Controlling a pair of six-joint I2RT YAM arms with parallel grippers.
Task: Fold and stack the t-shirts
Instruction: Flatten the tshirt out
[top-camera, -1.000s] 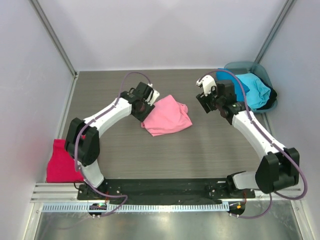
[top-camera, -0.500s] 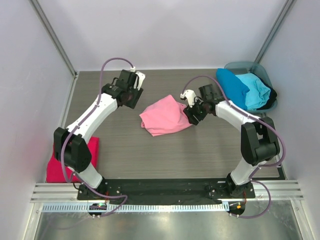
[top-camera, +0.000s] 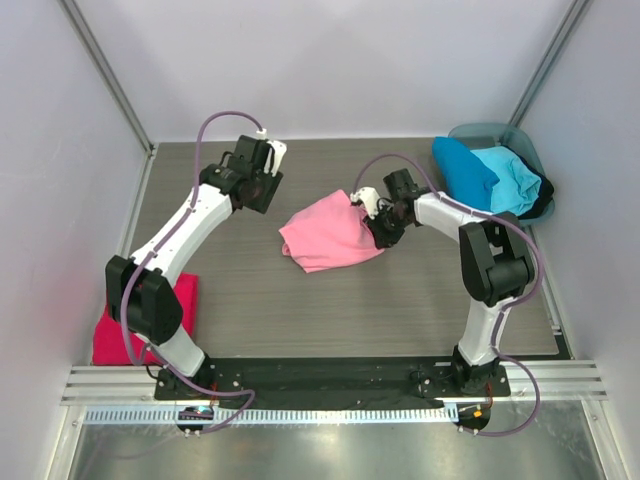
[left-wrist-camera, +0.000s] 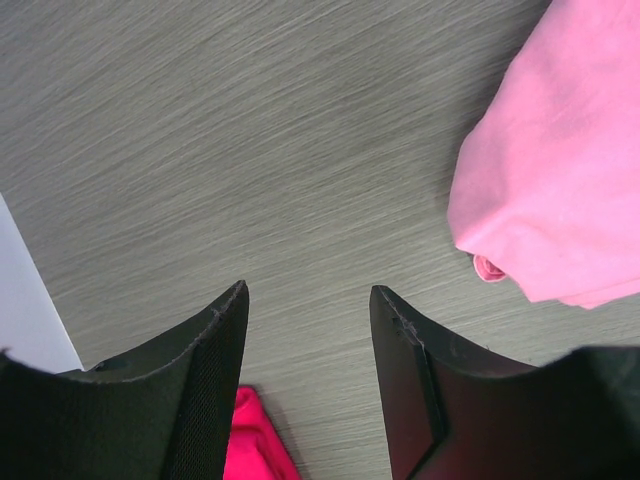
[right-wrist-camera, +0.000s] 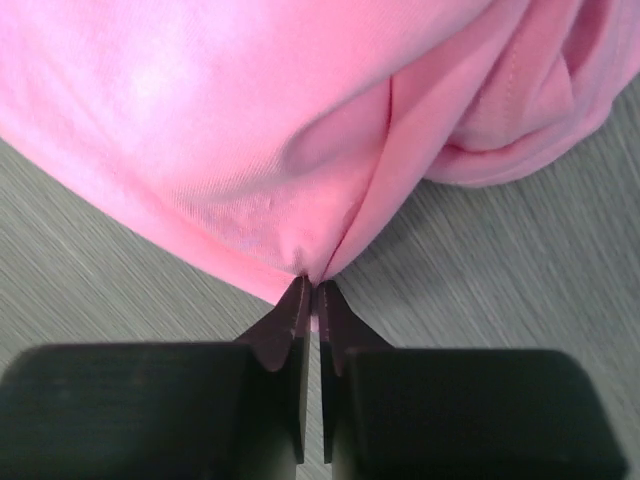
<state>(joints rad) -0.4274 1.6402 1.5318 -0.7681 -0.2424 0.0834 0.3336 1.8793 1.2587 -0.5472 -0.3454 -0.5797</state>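
Observation:
A crumpled light pink t-shirt (top-camera: 330, 235) lies mid-table. My right gripper (top-camera: 372, 228) is at its right edge, shut on a pinch of the pink cloth (right-wrist-camera: 315, 270). My left gripper (top-camera: 262, 200) hovers open over bare table to the shirt's left; in the left wrist view the pink t-shirt (left-wrist-camera: 560, 180) is at the upper right and nothing lies between the fingers (left-wrist-camera: 410, 340). A crimson-magenta t-shirt (top-camera: 125, 325) lies at the near left edge. Blue (top-camera: 465, 172) and turquoise (top-camera: 512, 180) t-shirts sit in the tub at the far right.
A grey-teal round tub (top-camera: 525, 142) stands in the far right corner against the wall. White walls close in the table on the left, back and right. The arms' black base rail (top-camera: 320, 375) runs along the near edge.
My right arm reached left to the pink t-shirt's right edge and its gripper shut on the cloth. My left arm drew back left, away from the shirt.

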